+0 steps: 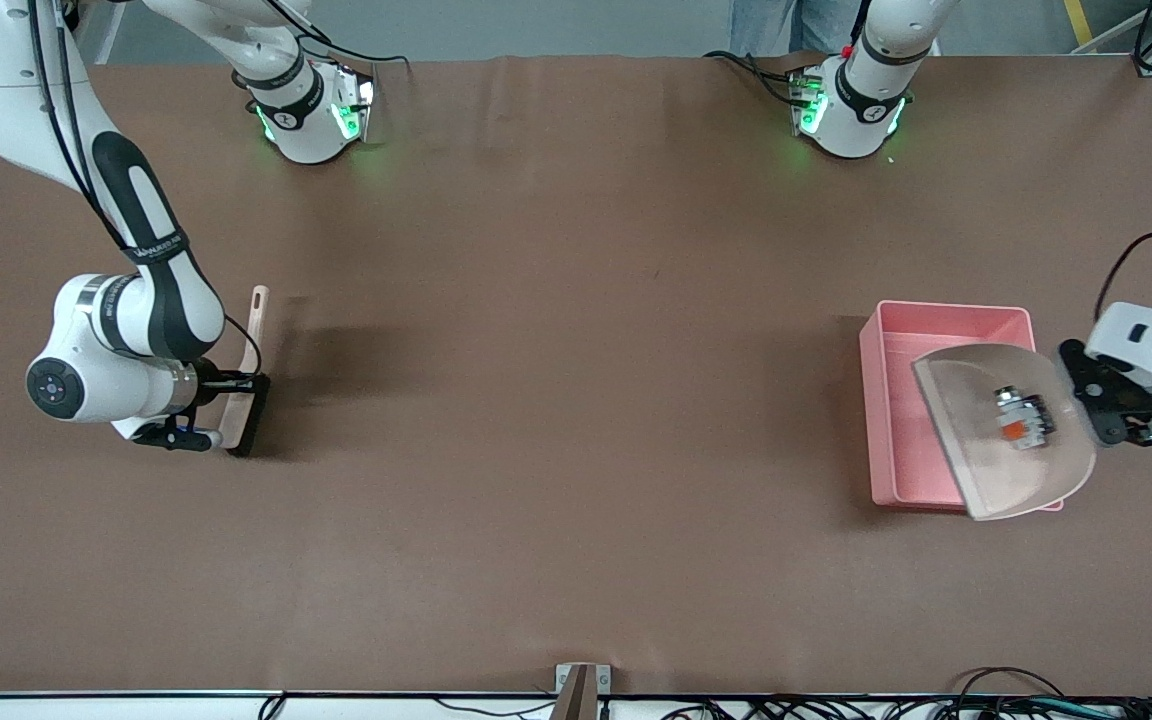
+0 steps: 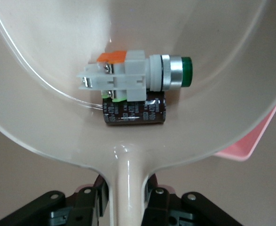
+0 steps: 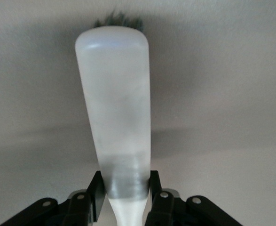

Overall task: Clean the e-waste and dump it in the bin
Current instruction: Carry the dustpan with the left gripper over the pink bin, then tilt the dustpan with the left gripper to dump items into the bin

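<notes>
e-waste (image 2: 138, 87) in dustpan (image 1: 976, 470) (over pink bin (image 1: 886, 400))

1. A beige dustpan (image 1: 986, 470) hangs tilted above the table, its scoop spread over one end of the pink tub.
2. A beige brush (image 1: 248, 395) with black bristles stands at the right arm's end of the table, bristles down on the surface.
3. A brown table (image 1: 556, 420) carries everything.
4. A small metal bracket (image 1: 581, 680) sits at the table's edge nearest the front camera.

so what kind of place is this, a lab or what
Probably a robotics lab bench: two Franka arms mounted on a brown-covered table, loose cables along its edge, and staged props, a pink bin and a dustpan holding e-waste.
</notes>
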You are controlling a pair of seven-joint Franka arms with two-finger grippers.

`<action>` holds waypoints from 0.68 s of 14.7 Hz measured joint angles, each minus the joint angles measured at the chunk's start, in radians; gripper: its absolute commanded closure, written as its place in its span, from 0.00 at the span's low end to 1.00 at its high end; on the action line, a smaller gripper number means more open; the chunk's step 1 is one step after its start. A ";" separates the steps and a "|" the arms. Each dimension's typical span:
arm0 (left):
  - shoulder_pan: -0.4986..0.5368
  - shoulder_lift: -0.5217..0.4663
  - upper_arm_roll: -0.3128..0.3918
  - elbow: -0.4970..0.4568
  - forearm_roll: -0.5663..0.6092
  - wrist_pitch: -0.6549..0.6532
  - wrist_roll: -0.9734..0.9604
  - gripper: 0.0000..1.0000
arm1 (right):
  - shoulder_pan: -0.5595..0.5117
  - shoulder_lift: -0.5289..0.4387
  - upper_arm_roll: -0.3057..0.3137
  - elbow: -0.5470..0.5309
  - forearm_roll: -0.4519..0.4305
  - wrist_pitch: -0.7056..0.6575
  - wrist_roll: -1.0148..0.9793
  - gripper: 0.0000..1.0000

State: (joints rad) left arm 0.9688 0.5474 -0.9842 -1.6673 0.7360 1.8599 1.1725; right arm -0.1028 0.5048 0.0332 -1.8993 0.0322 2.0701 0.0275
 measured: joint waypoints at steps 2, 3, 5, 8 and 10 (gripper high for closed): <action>0.016 0.010 0.020 -0.009 0.067 0.000 0.020 1.00 | 0.000 0.000 0.000 0.029 0.000 -0.001 0.000 0.00; 0.015 0.011 0.032 -0.016 0.091 0.000 0.029 1.00 | -0.001 0.000 0.000 0.042 0.000 -0.001 0.000 0.00; 0.014 0.011 0.042 -0.032 0.136 -0.001 0.040 1.00 | -0.010 0.000 0.000 0.058 0.000 -0.002 0.000 0.00; 0.009 0.011 0.042 -0.057 0.206 -0.020 0.041 1.00 | -0.023 -0.011 0.000 0.095 -0.001 -0.011 -0.002 0.00; 0.004 0.011 0.042 -0.067 0.270 -0.047 0.039 1.00 | -0.023 -0.042 0.000 0.116 -0.001 -0.036 -0.002 0.00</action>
State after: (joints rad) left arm 0.9732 0.5581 -0.9419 -1.7348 1.0062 1.8130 1.2119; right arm -0.1255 0.4630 0.0335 -1.7836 0.0313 2.0343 0.0260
